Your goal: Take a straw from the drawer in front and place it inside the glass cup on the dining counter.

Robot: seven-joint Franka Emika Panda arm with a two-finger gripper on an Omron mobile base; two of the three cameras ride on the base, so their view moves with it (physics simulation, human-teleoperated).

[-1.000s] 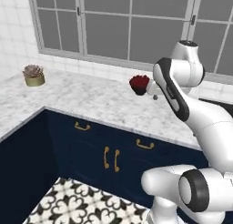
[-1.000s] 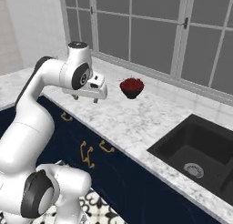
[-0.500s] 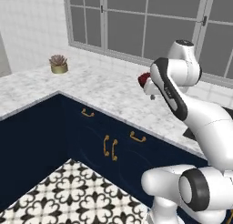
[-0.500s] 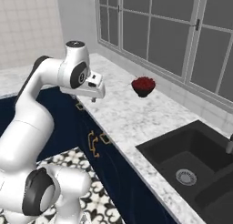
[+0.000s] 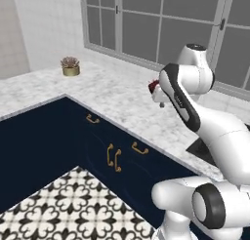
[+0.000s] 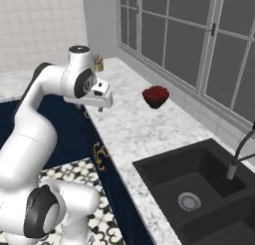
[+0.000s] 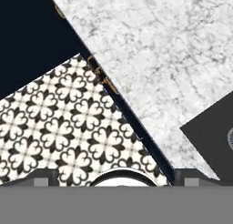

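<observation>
The gripper [image 6: 101,108] hangs over the front edge of the white marble table [image 5: 112,95]. Its two fingers [image 7: 45,175] are spread wide apart and hold nothing. In the left base view, a shut blue drawer [image 5: 141,156] with a gold bar handle sits under the table edge, at about 7 o'clock from the gripper and not touching it. I cannot tell if it is the right drawer. In the right base view, a dark bowl [image 6: 156,96] of red things sits at 3 o'clock.

Base turned leftward along the surface [image 6: 130,134], sink [image 6: 199,189] now nearer, potted plant [image 5: 71,67] and red bowl [image 6: 156,96] slid rightward in view
</observation>
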